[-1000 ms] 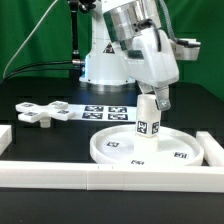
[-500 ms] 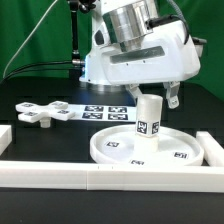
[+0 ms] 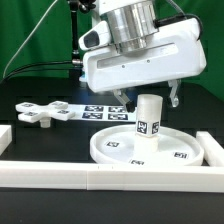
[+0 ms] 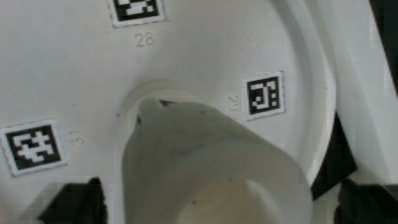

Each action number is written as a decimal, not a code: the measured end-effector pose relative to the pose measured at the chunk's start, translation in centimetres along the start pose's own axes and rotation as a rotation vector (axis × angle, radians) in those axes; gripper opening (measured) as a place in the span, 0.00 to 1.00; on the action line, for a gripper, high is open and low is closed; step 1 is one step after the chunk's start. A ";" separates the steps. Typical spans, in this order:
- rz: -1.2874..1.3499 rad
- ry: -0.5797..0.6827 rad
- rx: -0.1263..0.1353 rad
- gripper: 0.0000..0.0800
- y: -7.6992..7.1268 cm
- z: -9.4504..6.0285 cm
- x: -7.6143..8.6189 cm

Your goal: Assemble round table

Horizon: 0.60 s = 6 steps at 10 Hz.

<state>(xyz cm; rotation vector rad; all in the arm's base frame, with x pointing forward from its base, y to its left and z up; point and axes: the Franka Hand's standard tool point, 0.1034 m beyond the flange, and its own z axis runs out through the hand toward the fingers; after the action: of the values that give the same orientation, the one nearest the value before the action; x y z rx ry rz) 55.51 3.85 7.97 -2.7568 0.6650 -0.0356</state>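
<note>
White leg (image 3: 149,118) stands upright on disc (image 3: 104,150).

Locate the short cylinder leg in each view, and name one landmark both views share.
Exterior view: the cylinder leg stands upright on the round disc, slightly toward the exterior view's right.
Wrist view: the leg looms large, seen from above, with the disc behind it.
Shared landmark: the disc with its square tags.
</note>
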 end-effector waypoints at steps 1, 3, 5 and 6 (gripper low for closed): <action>-0.067 0.000 0.000 0.81 0.0 0.0 0.0; -0.293 -0.007 -0.025 0.81 0.1 -0.1 0.1; -0.481 0.003 -0.046 0.81 -0.2 -0.2 0.4; -0.539 0.004 -0.048 0.81 -0.3 -0.3 0.5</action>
<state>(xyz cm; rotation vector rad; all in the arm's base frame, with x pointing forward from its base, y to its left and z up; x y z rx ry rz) 56.04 3.81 8.36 -2.8954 -0.0926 -0.1434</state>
